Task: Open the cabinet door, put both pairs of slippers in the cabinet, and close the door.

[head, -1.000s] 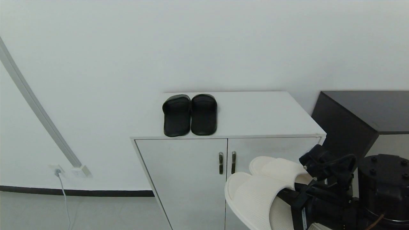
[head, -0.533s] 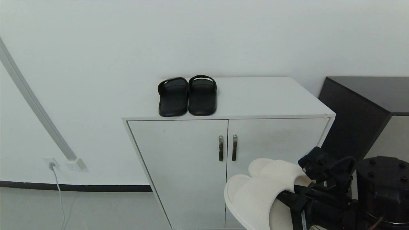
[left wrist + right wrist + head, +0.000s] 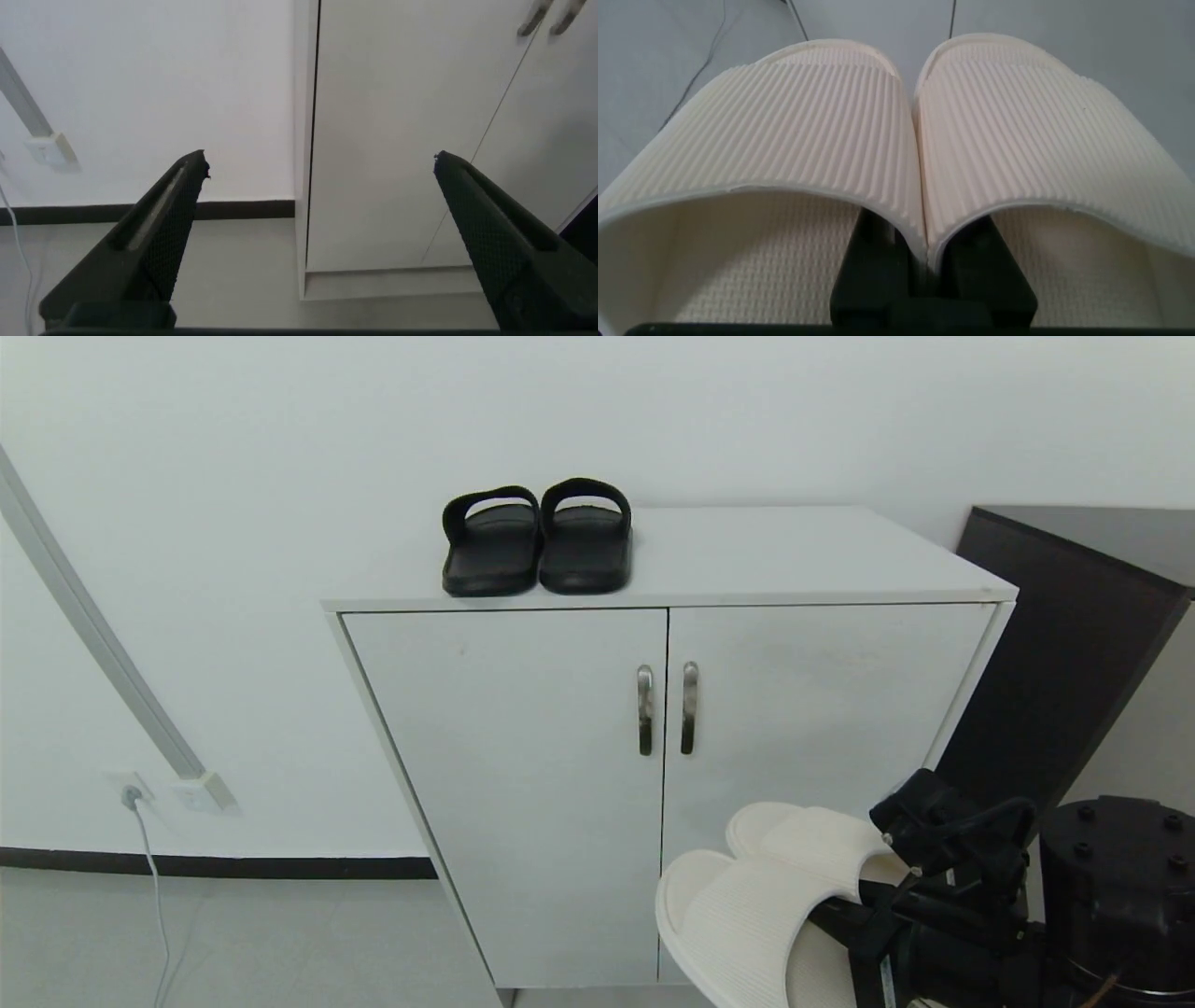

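right gripper [image 3: 920, 280] clamps the white slippers [image 3: 756, 896] together, low before the shut cabinet [image 3: 523, 756], to stow as one; black slippers [image 3: 537, 537] sit atop it; left gripper [image 3: 320, 161] has fingers apart, free for a handle [image 3: 644, 709].

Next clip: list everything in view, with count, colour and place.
black slippers: one pair, black, on top of the cabinet, left part
white slippers: one pair, cream-white, in the right gripper, before the right door
cabinet: one, white, against the wall, doors shut
handles: two, metal, where the doors meet
dark unit: one, black, right of the cabinet
wall socket: one, white, low, left of the cabinet
wall conduit: one, grey, slanting, left of the cabinet
left gripper: one, black, open, empty
right gripper: one, black, shut on the white slippers
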Available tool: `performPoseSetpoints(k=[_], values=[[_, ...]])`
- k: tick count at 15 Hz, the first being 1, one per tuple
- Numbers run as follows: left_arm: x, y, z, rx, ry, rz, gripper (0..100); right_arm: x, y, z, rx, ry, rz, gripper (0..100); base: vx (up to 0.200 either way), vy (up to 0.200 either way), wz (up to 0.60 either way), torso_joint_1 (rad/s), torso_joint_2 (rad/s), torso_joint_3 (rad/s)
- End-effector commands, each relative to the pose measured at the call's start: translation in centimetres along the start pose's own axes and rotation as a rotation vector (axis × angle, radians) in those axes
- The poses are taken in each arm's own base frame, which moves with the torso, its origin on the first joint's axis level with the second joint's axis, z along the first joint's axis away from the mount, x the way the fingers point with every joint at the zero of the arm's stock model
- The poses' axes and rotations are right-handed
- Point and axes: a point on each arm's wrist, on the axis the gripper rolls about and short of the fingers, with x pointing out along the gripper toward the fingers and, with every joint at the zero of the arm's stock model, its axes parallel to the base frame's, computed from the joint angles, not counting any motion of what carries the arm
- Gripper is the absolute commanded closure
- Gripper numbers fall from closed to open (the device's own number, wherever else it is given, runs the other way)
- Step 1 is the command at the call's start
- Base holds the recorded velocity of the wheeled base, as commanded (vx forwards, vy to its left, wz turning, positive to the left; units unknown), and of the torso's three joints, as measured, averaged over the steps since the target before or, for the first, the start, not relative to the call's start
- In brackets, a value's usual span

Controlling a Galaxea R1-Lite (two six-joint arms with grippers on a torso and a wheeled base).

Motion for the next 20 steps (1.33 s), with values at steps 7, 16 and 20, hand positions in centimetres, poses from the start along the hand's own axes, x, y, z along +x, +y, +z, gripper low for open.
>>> performPoseSetpoints(k=[7, 16, 20], values=[[0.01, 0.0, 0.0, 0.001, 0.001, 0.0, 0, 0.04, 0.0, -0.19, -0.001, 0.008, 0.0, 100, 0.0, 0.0, 0.0, -0.071, 0.45, 0.372], [0.01, -0.01, 0.0, 0.018, 0.001, -0.005, 0, 0.19, -0.04, -0.96, -0.004, 0.014, -0.002, 100, 0.0, 0.0, 0.0, -0.002, 0.13, 0.126], [-0.04, 0.01, 0.21, 0.02, -0.008, 0.005, 0, 0.13, -0.01, -0.86, -0.009, 0.006, 0.0, 100, 0.0, 0.0, 0.0, 0.0, 0.0, 0.0]])
